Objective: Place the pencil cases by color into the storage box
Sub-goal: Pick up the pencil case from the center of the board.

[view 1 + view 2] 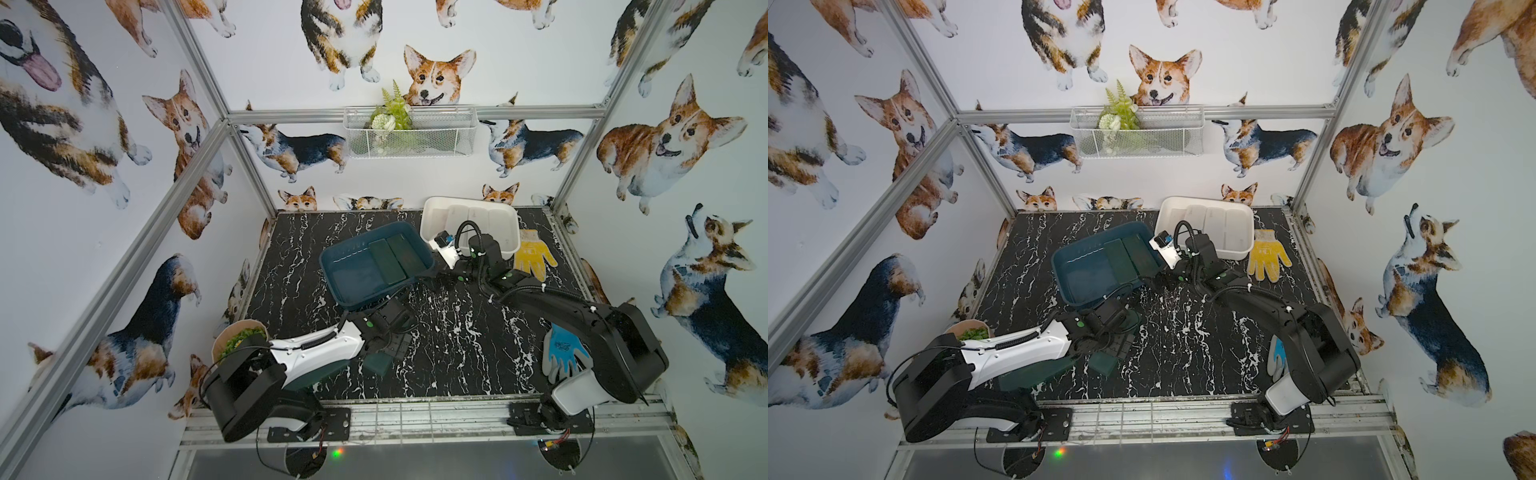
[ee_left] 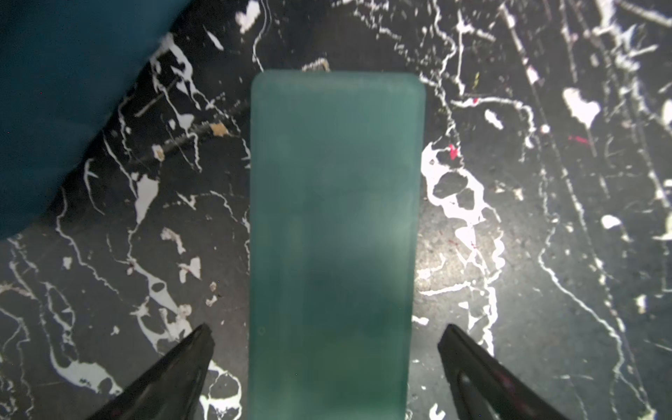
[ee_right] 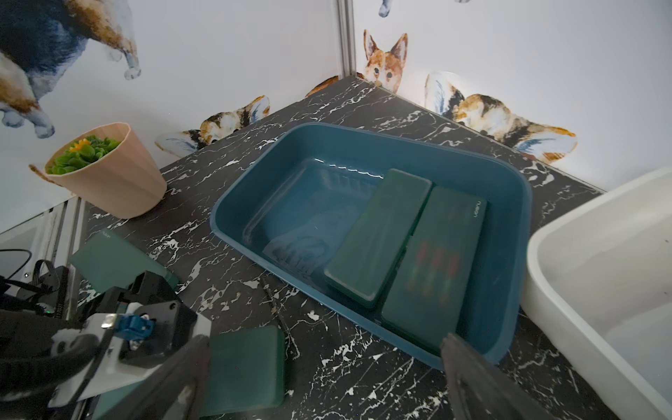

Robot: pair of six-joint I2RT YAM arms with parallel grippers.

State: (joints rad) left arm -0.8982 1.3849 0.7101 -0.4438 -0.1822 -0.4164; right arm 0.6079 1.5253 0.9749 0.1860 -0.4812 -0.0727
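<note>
The blue storage box (image 1: 332,257) stands mid-table with two dark green pencil cases (image 3: 378,232) side by side in it. Behind it to the right, a white storage box (image 1: 428,220) holds frosted white pencil cases (image 1: 478,216). A third green case (image 2: 334,236) lies flat on the table. My left gripper (image 2: 329,338) hovers open over it, one finger on each long side, neither touching. Another green case (image 3: 112,258) lies on the near side of the left arm, partly hidden. My right gripper (image 3: 325,349) is open and empty by the blue box's near corner (image 1: 432,276).
A yellow glove (image 1: 534,253) lies right of the white box. A blue-grey glove (image 1: 561,349) lies by the right arm's base. A beige pot of greenery (image 3: 109,171) stands at the table's left edge. A wire basket (image 1: 409,133) hangs on the back wall.
</note>
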